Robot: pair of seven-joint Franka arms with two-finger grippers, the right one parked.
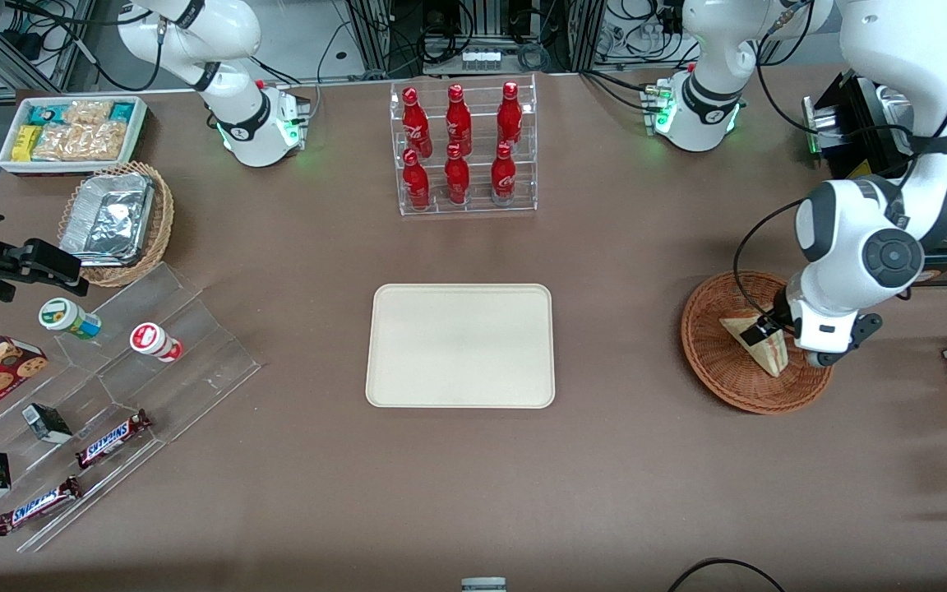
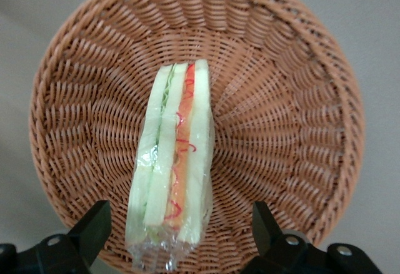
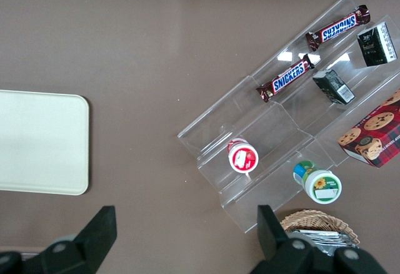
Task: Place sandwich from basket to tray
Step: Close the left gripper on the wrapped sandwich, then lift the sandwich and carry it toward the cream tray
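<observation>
My pincer (image 2: 178,233) hangs with its fingers wide apart over the sandwich (image 2: 175,161), which lies in the basket (image 2: 300,130) with its long side running between them.

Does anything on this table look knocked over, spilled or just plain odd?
Nothing stands out. The wrapped sandwich lies intact in the basket, the gripper hangs over it with jaws open on either side, and the tray is bare.
</observation>
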